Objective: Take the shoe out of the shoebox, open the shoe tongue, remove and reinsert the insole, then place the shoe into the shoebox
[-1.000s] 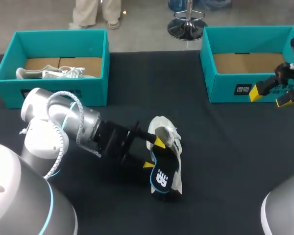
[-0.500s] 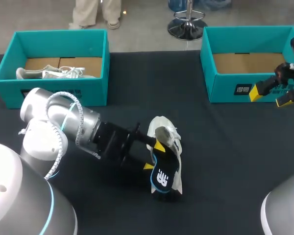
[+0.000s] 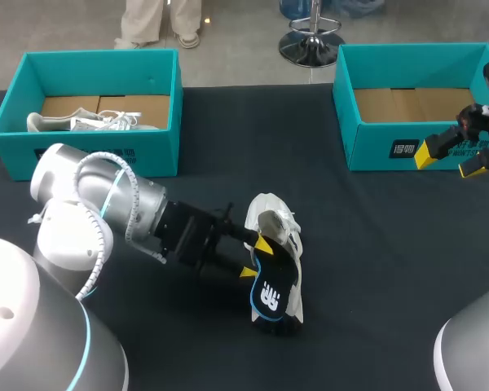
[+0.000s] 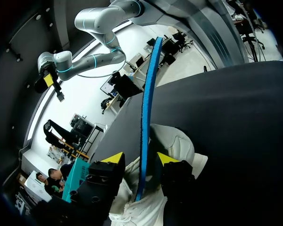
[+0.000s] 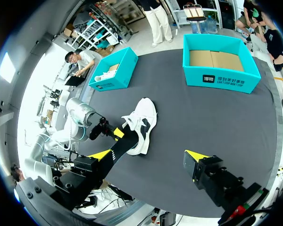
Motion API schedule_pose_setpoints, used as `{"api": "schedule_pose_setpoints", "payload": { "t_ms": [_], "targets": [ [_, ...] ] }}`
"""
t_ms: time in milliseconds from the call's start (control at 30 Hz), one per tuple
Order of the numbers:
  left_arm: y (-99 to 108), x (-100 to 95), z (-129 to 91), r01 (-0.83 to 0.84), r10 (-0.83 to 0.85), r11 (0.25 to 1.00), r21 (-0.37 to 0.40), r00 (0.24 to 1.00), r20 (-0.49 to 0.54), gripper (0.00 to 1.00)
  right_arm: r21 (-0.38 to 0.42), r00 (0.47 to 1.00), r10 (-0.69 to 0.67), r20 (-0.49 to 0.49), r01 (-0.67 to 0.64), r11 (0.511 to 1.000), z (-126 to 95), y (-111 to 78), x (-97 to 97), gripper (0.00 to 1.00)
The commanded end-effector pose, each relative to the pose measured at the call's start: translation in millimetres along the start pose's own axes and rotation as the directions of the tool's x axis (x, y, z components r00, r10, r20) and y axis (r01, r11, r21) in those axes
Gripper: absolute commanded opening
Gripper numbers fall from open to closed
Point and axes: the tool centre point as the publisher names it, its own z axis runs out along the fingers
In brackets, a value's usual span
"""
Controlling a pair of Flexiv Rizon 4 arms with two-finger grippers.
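Straddling insole (image 4: 145, 117) edge, left hand (image 4: 139, 158) apart | right hand (image 3: 450, 160) apart at right shoebox (image 3: 375, 151) front wall

The table (image 3: 367, 269) is seen in the head view from above and behind the robot, looking down and forward to its far edge, where the left shoebox (image 3: 177, 122) and the right shoebox (image 3: 375, 147) are set at the far corners. The left wrist view is taken low and very close, along the left gripper (image 4: 140, 158), with the insole (image 4: 149, 94) seen edge-on and the shoe (image 4: 174, 143) just ahead. The right wrist view is taken from high up, past the right gripper (image 5: 148, 155), and nearly the whole table is covered. Shoe and insole are shared by all three views, both shoeboxes by two.
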Motion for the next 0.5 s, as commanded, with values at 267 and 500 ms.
{"api": "schedule_pose_setpoints", "payload": {
  "t_ms": [267,500],
  "targets": [
    [1.9,2.2,4.6,0.006,-0.006,1.0,-0.027,1.0,-0.025,0.04,0.008,1.0,0.002,0.002,-0.002,1.0,1.1,4.2,0.6,1.0],
    [7.5,3.9,3.6,0.011,-0.012,0.999,-0.04,0.999,-0.032,0.0,0.008,1.0,0.002,0.002,-0.002,1.0,1.1,4.2,0.6,1.0]
  ]
}}
